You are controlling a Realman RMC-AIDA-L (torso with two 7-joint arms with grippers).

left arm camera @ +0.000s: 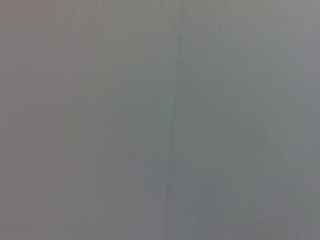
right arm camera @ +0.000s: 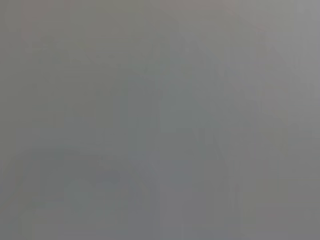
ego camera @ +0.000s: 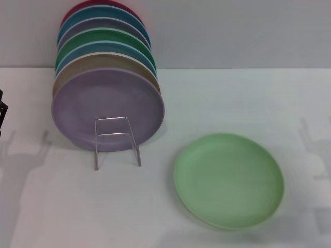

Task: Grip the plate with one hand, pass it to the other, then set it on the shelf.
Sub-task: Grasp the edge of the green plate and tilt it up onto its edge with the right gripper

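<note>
**Plate lay flat, nearer the right arm's side**

The plate (ego camera: 228, 180) lay flat on the white table (ego camera: 258, 103), untouched, to the right of the rack (ego camera: 117, 140) and a little nearer the robot. Being round, it offered no long axis; any stretch of rim would do. Only a dark sliver of the left arm (ego camera: 2, 112) showed, well left of the rack, and the right arm was out of sight (both wrist cameras showed blank grey), but both pincers stood open. The rack's back slots held a leaning row of coloured plates (ego camera: 106, 88); bare table surrounded the plate, leaving room to approach.
</note>
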